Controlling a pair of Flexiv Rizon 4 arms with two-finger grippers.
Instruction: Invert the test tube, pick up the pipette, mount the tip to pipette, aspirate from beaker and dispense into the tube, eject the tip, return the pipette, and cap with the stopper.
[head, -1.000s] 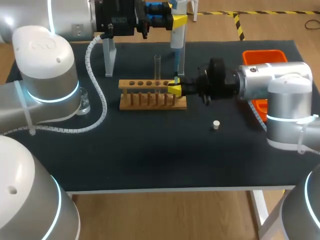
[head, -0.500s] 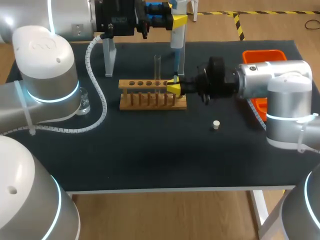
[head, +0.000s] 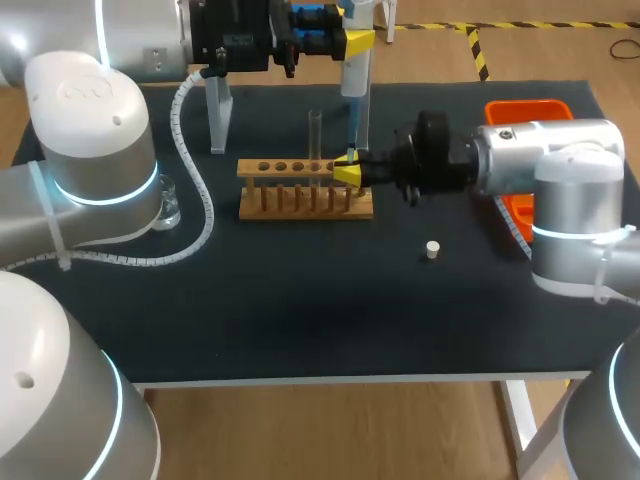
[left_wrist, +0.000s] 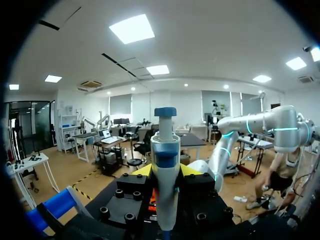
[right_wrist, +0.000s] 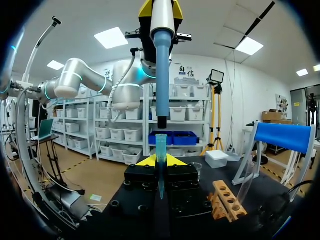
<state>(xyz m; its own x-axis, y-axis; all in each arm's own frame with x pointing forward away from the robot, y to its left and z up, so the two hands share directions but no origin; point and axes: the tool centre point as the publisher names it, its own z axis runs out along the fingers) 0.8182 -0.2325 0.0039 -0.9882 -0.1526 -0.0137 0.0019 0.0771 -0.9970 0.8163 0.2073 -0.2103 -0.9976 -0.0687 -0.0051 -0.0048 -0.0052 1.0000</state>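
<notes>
Head view has my left tool (head: 350, 42) at the upper middle of the frame, closed on the body of the pipette (head: 354, 78), which hangs upright with its nozzle pointing down. Directly below, in the middle of the frame, my right tool (head: 347, 174) sits at the right end of the wooden rack (head: 300, 205) and grips a pipette tip (right_wrist: 160, 160) upright, wide end up.

Right wrist view shows that tip clamped between my yellow fingers, with the pipette's dark nozzle just above it, lined up but not touching. Left wrist view shows the barrel held from both sides by my left fingers, the plunger button free beyond them.

The test tube (head: 314, 135) stands in the rack just left of my right tool. The stopper (head: 432, 250) lies on the desk (head: 300, 310) to the lower right of the middle, and the beaker (head: 166, 207) is at the left, beside my left arm.

I judge this to be the mounting step. The tip looks like light, smooth, thin plastic with a taper, so it could slide down through my fingers when the nozzle presses in. The best hold is mid-body, with the collar left clear. The pipette is stiff and heavier, so I should hold it around the barrel, away from the plunger. The push should run straight along the axis, since an angled push would likely tilt the tip.
</notes>
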